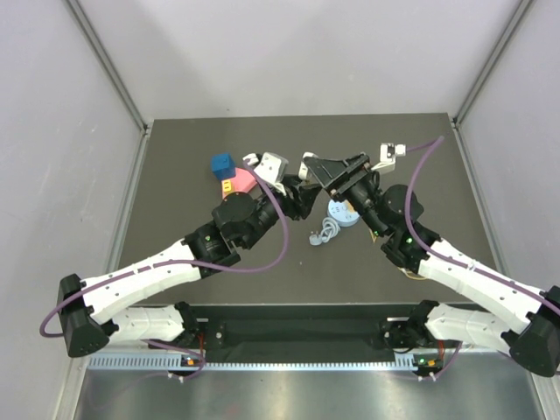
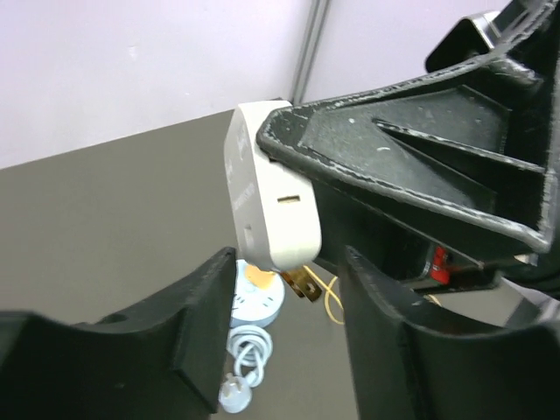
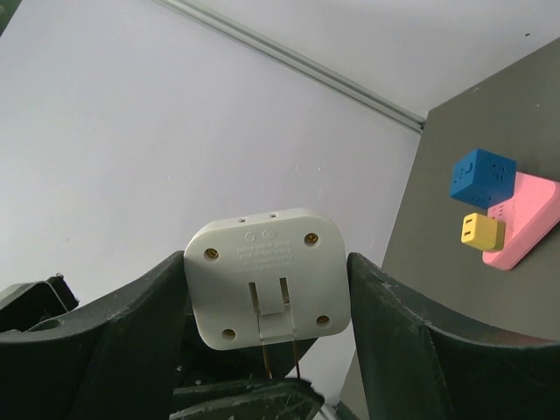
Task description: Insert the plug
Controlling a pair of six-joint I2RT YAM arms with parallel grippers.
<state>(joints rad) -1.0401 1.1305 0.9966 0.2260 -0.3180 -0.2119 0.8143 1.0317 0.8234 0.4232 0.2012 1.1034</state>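
Yellow plug: where is it relative to the jaws? (Dan)

At the edge of the pink block, just beside the blue cube. Can't tell if it sits on the pink block or only against it. Two dark slots face the right wrist cam. Neither set of jaws touches it. It's off to the left of the left jaws and well apart from the right jaws, with the left jaws between. (Ros)

Jaw states? (Dan)

Right jaws clenched on a white block, one finger flat on each side, held up off the worktop. Its screwed back face looks into the right wrist cam. Brass prongs stick out of that face, back toward the root of the right jaws. Left jaws about half open, closing, nothing gripped. (Ros)

How close are the two? (Dan)

Nearly tip to tip. White block hangs just beyond the left jaw tips, in line with their gap, not between the fingers. No contact that I can see. Below and beyond the left jaws a light-blue disc lies on the worktop, with a grey cord coiled just beside it on the side nearer those jaws. (Ros)
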